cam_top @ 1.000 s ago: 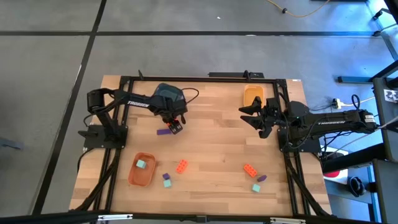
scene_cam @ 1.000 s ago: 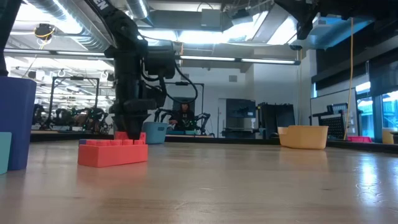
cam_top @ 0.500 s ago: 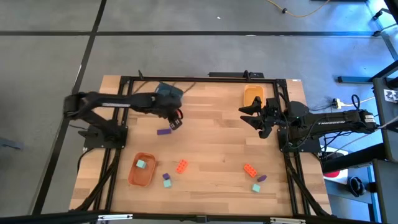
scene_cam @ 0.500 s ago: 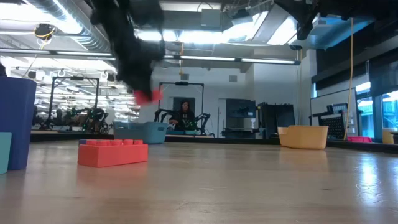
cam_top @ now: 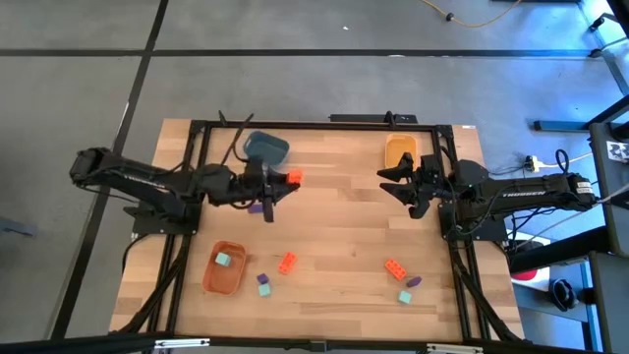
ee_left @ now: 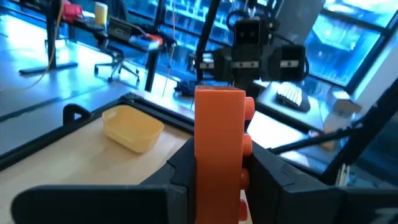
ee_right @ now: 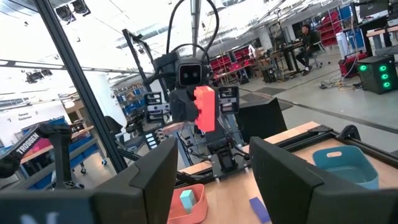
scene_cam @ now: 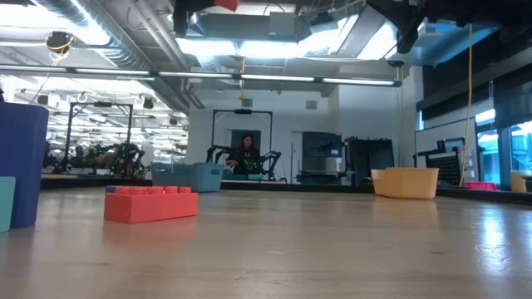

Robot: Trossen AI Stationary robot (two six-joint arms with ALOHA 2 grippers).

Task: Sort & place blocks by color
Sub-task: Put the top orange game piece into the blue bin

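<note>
Left fingers (cam_top: 283,180) lifted, swung outward | clamped on orange block (ee_left: 219,146) | right fingers (cam_top: 393,184) spread, empty

One block (cam_top: 224,260) lies inside the bowl (cam_top: 211,280).

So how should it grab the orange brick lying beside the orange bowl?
From straight above, pinching the orange brick across its two long sides. It lies flat and slanted on the table with free space on both sides, so turn the grip to match that slant.

"TROSSEN" on right arm (cam_top: 521,193)
</note>
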